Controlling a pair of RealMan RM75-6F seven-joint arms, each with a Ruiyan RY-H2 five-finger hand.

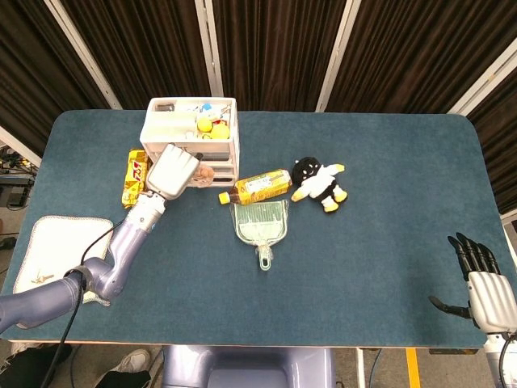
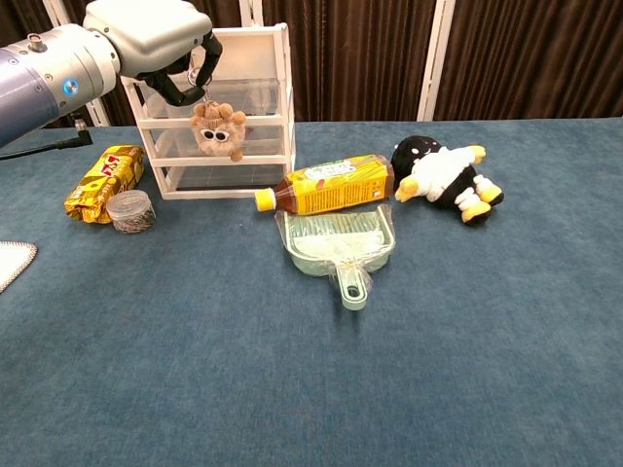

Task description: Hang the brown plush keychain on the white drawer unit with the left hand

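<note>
A brown plush keychain point(image 2: 218, 132) dangles from the robot's left hand point(image 2: 161, 44), fingers pinching its ring, against the front of a white drawer unit point(image 2: 263, 107) near the table's far left corner. The toy hangs upright, long axis vertical, eyes facing the near edge. Hooking it likely means raising the ring level with the unit's top, where a small hook sits on the front, before letting go. The right hand point(image 1: 487, 295) rests empty, fingers spread, at the near right corner.

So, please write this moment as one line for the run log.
left hand: holds brown plush keychain raised at front of white drawer unit | hung: not yet | right hand: idle, open, table edge
</note>
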